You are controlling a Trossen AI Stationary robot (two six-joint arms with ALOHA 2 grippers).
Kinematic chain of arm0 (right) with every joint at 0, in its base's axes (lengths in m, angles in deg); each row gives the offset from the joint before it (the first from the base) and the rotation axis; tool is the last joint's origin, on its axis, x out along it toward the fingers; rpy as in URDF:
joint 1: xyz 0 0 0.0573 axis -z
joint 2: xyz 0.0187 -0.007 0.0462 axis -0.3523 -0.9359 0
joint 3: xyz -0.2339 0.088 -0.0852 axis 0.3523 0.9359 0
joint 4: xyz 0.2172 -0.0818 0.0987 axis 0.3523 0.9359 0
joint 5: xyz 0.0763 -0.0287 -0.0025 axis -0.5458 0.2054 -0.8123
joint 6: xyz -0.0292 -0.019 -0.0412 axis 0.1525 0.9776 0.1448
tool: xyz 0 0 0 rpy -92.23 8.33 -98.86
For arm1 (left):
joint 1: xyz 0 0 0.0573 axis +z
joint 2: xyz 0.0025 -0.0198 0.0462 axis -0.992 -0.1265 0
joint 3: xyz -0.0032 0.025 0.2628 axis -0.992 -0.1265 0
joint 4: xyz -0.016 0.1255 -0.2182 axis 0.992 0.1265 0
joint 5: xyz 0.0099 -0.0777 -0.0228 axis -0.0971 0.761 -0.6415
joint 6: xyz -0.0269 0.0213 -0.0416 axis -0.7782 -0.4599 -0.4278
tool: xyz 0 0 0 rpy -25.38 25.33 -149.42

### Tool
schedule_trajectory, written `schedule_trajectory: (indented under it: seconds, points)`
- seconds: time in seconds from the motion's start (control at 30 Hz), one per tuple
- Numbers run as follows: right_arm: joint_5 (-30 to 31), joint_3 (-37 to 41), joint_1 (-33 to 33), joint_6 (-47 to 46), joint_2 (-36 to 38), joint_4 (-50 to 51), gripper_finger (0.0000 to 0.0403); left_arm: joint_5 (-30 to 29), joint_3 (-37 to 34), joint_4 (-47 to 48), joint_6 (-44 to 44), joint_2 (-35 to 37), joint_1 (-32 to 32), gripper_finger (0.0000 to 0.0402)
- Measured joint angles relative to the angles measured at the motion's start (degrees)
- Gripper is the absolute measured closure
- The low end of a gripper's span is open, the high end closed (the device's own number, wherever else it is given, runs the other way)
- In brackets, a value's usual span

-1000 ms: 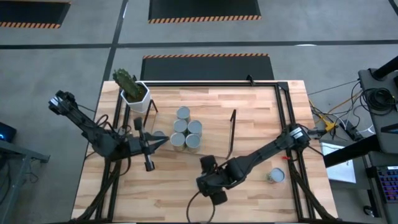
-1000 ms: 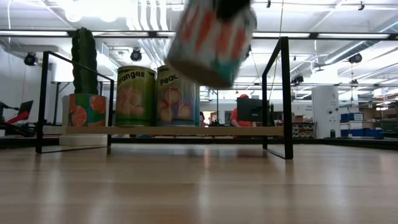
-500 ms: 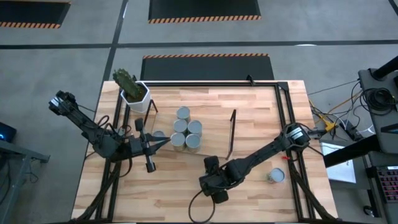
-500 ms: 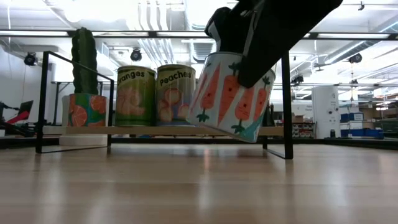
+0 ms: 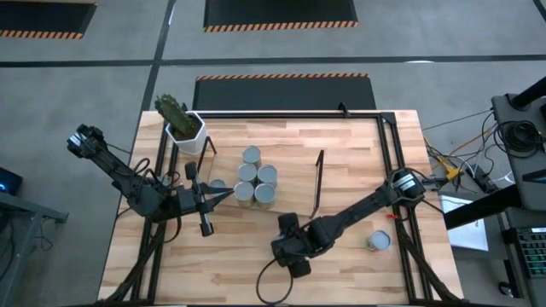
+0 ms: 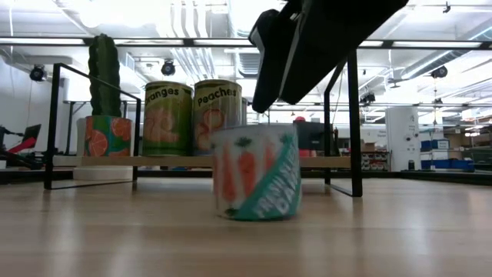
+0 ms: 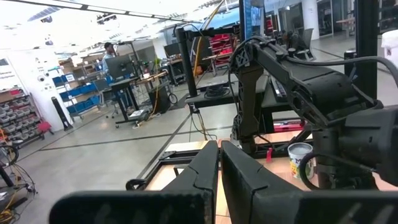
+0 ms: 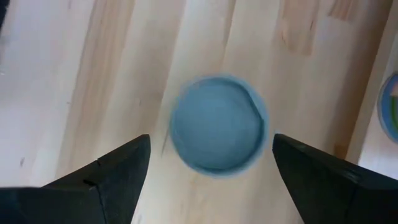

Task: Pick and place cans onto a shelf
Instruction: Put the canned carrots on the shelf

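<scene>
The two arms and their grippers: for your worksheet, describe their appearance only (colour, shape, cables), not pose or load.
Both arms are dark, near black, built of slim jointed links. The left gripper ends in two long, flat, tapering dark fingers. The right gripper has broad, wedge-shaped dark fingers. A thin black cable loops beside the right arm's wrist in the high view. No markings are legible.

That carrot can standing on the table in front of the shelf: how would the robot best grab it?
By its round side wall, coming straight down from above. The carrot can stands upright on the table, top facing up, and the right end effector hangs open over it, one finger on each side.
</scene>
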Motion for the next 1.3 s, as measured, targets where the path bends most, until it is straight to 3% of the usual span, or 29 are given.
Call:
schedule_trajectory:
  seconds: [0.27, 0.53, 0.7, 0.83, 1.0, 1.3]
  points:
    - [1.42, -1.04, -0.68, 1.73, 4.18, 1.80, 0.0067, 0.76, -0.02, 0.03, -2.11, -0.09, 0.01, 0.0402]
    - [19.12, 5.21, -6.86, 1.26, 14.73, 2.42, 0.0076, 6.78, 0.33, 0.12, -3.63, -1.72, 0.02, 0.0402]
    - [27.79, 14.16, -10.38, 4.71, 23.19, -6.08, 0.0076, 8.55, 5.32, 0.15, -4.52, -8.03, 0.02, 0.0402]
    - [28.53, 23.26, -11.10, 11.86, 30.81, -18.89, 0.0076, 8.62, 11.84, 3.58, -4.73, -16.54, 0.02, 0.0402]
    - [28.12, 33.60, -11.10, 19.41, 39.41, -31.24, 0.0076, 9.92, 22.69, 18.76, -11.43, -26.80, 0.02, 0.0402]
    - [23.68, 47.11, -11.65, 25.52, 52.26, -44.47, 0.0076, 35.17, 43.57, 52.44, -31.56, -44.74, 2.91, 0.0402]
